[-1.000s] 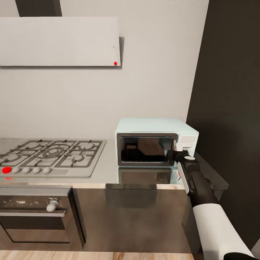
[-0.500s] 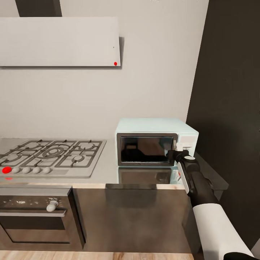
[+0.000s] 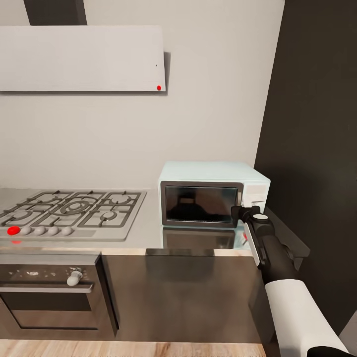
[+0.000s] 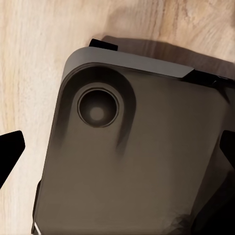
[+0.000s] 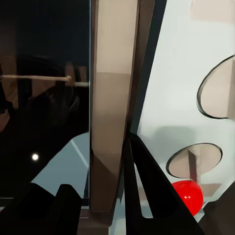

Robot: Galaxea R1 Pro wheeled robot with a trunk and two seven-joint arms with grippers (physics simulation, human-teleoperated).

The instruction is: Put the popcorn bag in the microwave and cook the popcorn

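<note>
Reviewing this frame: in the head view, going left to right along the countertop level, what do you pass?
Gas hob → bare stretch of countertop → microwave → right pincer at the right edge of the microwave's door → dark wall panel.

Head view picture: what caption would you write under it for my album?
The robot's right gripper reaches the right edge of the small mint-blue microwave's closed dark glass door, on the glossy grey countertop.

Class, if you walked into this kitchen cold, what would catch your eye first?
Probably the pale blue microwave on the grey counter, against the dark wall at the right, door shut. The robot's right gripper sits at the door's right edge, beside the control panel. Left of it lies the gas hob.
</note>
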